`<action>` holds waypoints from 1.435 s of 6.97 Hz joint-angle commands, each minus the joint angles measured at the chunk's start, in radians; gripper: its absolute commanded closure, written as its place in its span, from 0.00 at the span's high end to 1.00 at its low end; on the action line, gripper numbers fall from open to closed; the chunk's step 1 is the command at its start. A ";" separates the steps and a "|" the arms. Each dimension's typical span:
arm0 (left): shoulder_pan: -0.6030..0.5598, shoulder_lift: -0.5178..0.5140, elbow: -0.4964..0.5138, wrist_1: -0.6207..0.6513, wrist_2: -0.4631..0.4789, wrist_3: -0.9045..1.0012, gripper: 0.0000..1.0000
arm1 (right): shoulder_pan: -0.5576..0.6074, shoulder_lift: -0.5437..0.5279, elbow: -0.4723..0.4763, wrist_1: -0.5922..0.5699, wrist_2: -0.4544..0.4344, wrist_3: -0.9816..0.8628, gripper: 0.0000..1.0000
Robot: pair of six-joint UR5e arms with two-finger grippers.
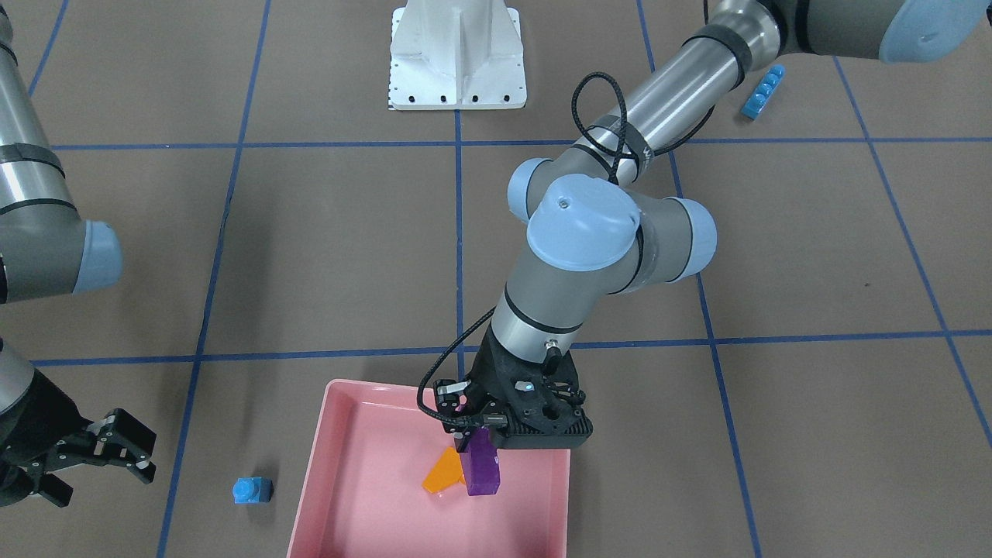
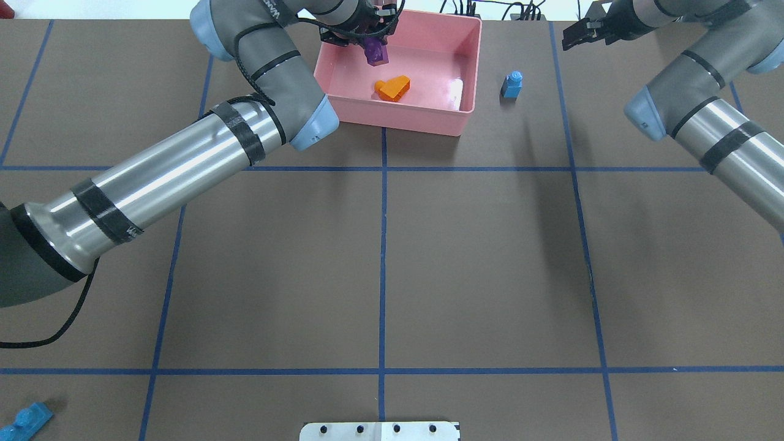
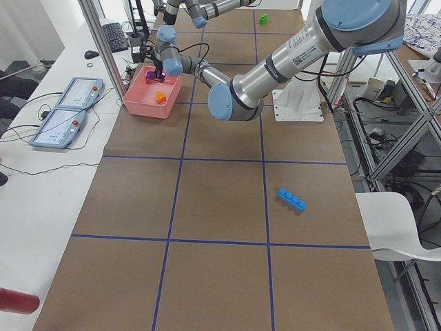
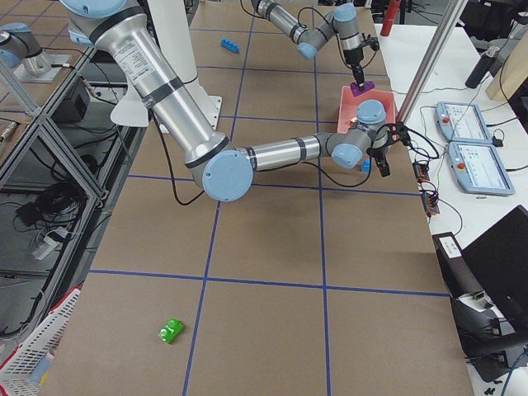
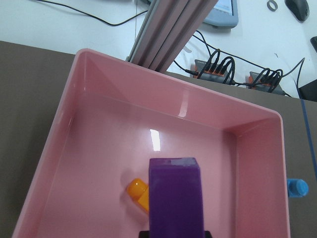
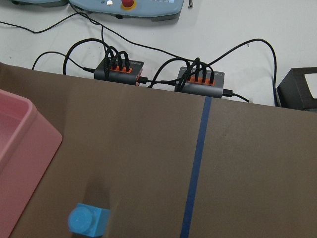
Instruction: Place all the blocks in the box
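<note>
My left gripper (image 1: 482, 435) is shut on the dark purple long brick (image 1: 481, 466) and holds it upright over the pink box (image 1: 311, 480). The brick also shows in the overhead view (image 2: 375, 52) and the left wrist view (image 5: 176, 198). The orange sloped brick (image 1: 443, 471) lies inside the box. The small blue cube (image 1: 252, 490) sits on the table just outside the box, near my right gripper (image 1: 97, 465), which is open and empty. The long blue bar (image 1: 763, 91) lies far off by the left arm's base. The green brick (image 4: 171, 332) lies at the table's far right end.
The white metal base (image 1: 457, 54) stands at the robot's edge of the table. Cables and power strips (image 6: 153, 74) lie just beyond the table edge behind the box. An aluminium post (image 5: 163, 34) stands close behind the box.
</note>
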 commanded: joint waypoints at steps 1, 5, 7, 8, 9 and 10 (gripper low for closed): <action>0.018 -0.013 0.053 -0.023 0.072 -0.001 0.00 | -0.063 0.003 -0.007 0.066 -0.050 0.004 0.99; 0.044 -0.013 0.035 -0.025 0.130 -0.038 1.00 | -0.139 0.082 -0.160 0.200 -0.176 0.006 0.99; 0.008 -0.021 0.006 -0.020 0.064 -0.041 1.00 | -0.147 0.110 -0.240 0.252 -0.185 0.006 0.99; -0.018 -0.015 -0.032 0.007 -0.017 -0.033 1.00 | -0.147 0.133 -0.274 0.255 -0.187 0.006 0.99; -0.072 -0.012 -0.068 0.086 -0.123 -0.024 1.00 | -0.147 0.139 -0.275 0.255 -0.185 0.006 0.99; -0.113 -0.003 -0.103 0.122 -0.238 -0.006 1.00 | -0.154 0.144 -0.277 0.254 -0.187 0.009 0.99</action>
